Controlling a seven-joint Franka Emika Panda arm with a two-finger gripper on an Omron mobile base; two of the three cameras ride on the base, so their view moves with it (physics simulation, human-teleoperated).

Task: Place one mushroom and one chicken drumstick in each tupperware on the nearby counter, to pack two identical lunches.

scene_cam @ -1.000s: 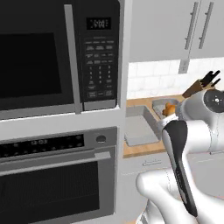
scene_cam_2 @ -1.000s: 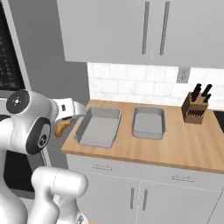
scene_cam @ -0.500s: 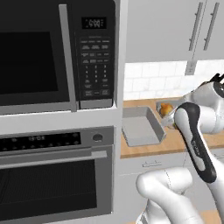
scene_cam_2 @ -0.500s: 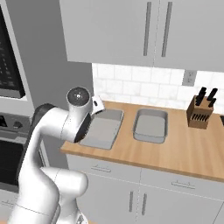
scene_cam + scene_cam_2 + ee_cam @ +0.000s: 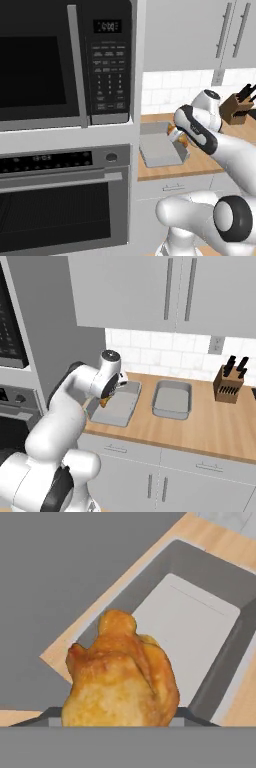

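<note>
Tupperware, 2 units, sits on the light-brown wooden surface (image 5: pixel 200 431). Near tupperware (image 5: pixel 116 406) lies close to the grey wall panel at the surface's left end; far tupperware (image 5: pixel 172 400) lies just beside it, w/ a narrow strip of wood between. Both are grey, shallow, rectangular, w/ rounded corners and flared rims. Visible interiors look flat and smooth.

Chicken drumstick (image 5: pixel 122 677) is golden-brown, lumpy, w/ a glossy roasted skin. In the hand view it covers the lower centre, over the near corner of the near tupperware (image 5: pixel 200 619). Finger tips show on either side of the meat, near the frame bottom; cannot tell from that view how the jaws stand. In the left base view the drumstick (image 5: pixel 176 136) shows as a small orange patch at the end effector (image 5: pixel 179 138), above the right rim of the near tupperware (image 5: pixel 159 150). End effector appears clamped on it, approx. at rim level or above; contact w/ the container cannot be determined. In the right base view the end effector (image 5: pixel 108 398) is mostly hidden by the white wrist; only an orange sliver shows.

Knife block (image 5: pixel 227 387), brown wood w/ dark handles, stands well apart at the surface's right. Microwave (image 5: pixel 65 62) and oven (image 5: pixel 62 200) are partly cut off at the left edge.
</note>
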